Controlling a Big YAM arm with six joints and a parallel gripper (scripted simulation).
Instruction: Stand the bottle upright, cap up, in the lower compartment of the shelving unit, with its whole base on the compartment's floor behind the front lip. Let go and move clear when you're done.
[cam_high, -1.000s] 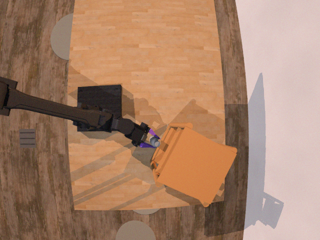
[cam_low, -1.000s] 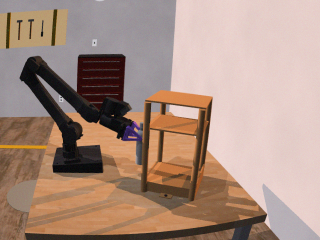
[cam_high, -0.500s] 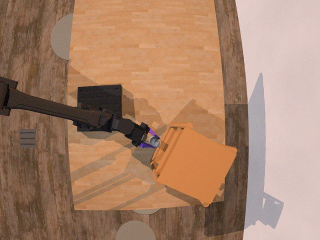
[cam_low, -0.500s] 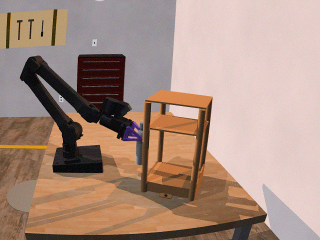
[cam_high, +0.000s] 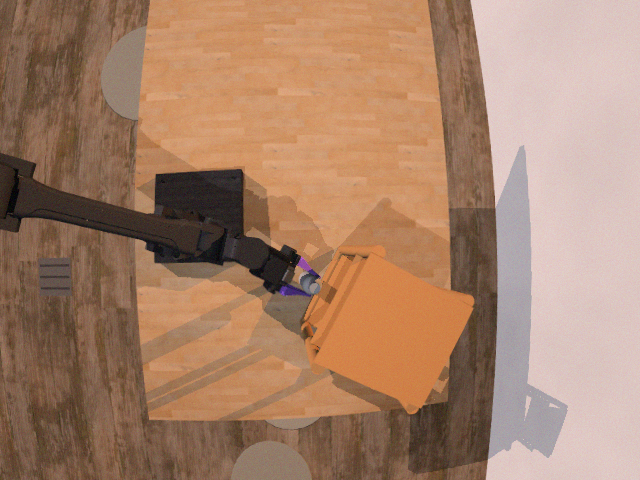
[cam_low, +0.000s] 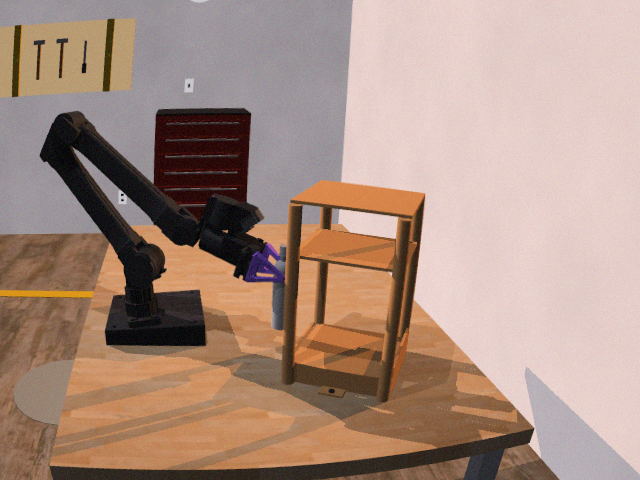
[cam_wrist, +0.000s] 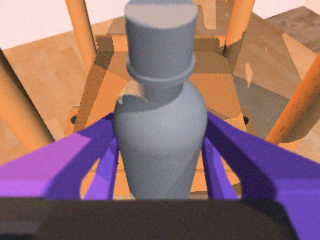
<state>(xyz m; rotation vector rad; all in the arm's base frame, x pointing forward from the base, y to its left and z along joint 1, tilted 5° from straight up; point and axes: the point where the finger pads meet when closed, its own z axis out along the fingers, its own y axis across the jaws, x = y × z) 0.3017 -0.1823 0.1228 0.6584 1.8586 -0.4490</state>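
Note:
The grey bottle stands upright, cap up, between my purple fingers. My gripper is shut on its upper body, below the neck. In the side view the bottle hangs just outside the orange shelving unit, next to its front left post, with its base above the table. The lower compartment lies lower and to the right of the bottle. From above, the gripper and bottle cap are at the shelf's left edge.
The arm's black base sits on the wooden table, left of the shelf. The shelf stands near the table's right edge, close to a pink wall. A small brown tag lies before the shelf.

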